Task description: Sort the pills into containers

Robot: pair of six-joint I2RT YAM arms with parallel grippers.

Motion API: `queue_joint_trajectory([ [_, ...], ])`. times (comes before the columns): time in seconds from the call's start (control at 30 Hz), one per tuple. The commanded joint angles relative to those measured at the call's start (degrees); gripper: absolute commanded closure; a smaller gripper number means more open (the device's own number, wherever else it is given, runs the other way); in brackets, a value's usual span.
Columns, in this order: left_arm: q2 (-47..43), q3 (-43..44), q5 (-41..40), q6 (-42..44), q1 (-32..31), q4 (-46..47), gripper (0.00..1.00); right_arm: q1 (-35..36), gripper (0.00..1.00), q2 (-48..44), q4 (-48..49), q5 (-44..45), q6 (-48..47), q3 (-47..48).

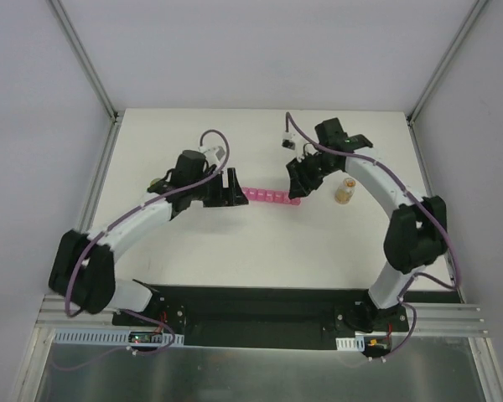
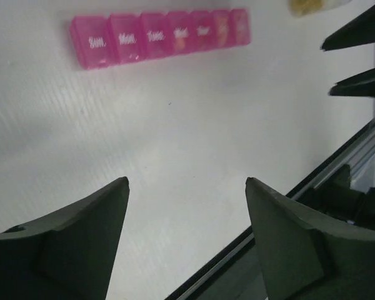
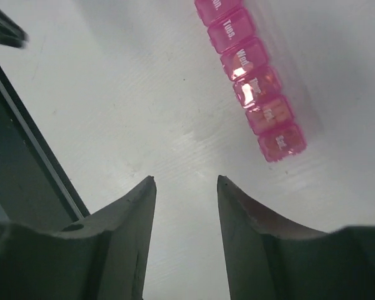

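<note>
Left gripper (image 2: 187, 181): jaws parted, nothing between them, over the matte white table (image 1: 235, 243). Right gripper (image 3: 186, 179): narrower gap, also empty. Pill box (image 1: 271, 198): glossy translucent pink plastic, a row of square lidded cells with day labels, lying flat between the two grippers. A small clear bottle (image 1: 346, 192) stands just right of the right gripper.

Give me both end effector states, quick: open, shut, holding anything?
Left end effector: open, fingers apart, holding nothing.
Right end effector: open, narrower gap, holding nothing.
</note>
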Motion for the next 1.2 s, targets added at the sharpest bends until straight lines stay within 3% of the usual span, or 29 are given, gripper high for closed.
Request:
queue_joint_trajectory([
  [0.0, -18.45, -2.23, -8.98, 7.40, 1.69, 0.86, 0.11, -2.06, 0.44, -16.14, 5.54, 3.60, -3.20, -3.76],
  [0.03, -24.13, -2.76, -10.74, 7.67, 3.00, 1.04, 0.01, -2.50, 0.37, -18.60, 7.12, 5.78, -3.11, -5.86],
  [0.07, -26.80, -3.20, -10.58, 7.94, 3.97, 1.12, 0.01, -3.81, 0.21, -23.15, 10.52, 6.76, -2.76, -7.10],
  [0.13, -33.73, -4.34, -10.05, 8.29, 6.52, 1.04, 0.01, -5.31, 0.04, -27.65, 13.88, 9.13, -1.54, -10.69],
  [0.27, -42.46, -5.14, -10.30, 13.20, 11.27, -4.04, 0.01, -11.80, 0.03, -38.63, 24.68, 13.69, 8.63, -15.71],
  [0.33, -46.23, -4.79, -11.54, 17.42, 11.36, -6.86, 0.01, -14.79, 0.03, -40.59, 23.32, 17.31, 14.97, -15.29],
  [0.4, -48.88, -5.14, -12.16, 20.31, 11.45, -9.68, 0.01, -16.73, 0.03, -43.66, 22.25, 14.95, 16.57, -15.28],
  [0.53, -56.16, -6.72, -14.09, 23.32, 11.45, -13.11, 0.01, -17.27, 0.03, -50.08, 21.02, 23.45, 20.96, -18.01],
  [0.8, -62.68, -12.16, -16.82, 25.87, 11.45, -15.84, 0.01, -17.27, 0.03, -58.52, 15.66, 30.06, 21.23, -20.73],
  [1.17, -68.93, -17.88, -18.57, 26.14, 11.45, -16.36, 0.01, -19.55, 0.03, -63.01, 13.55, 27.25, 21.32, -23.20],
])
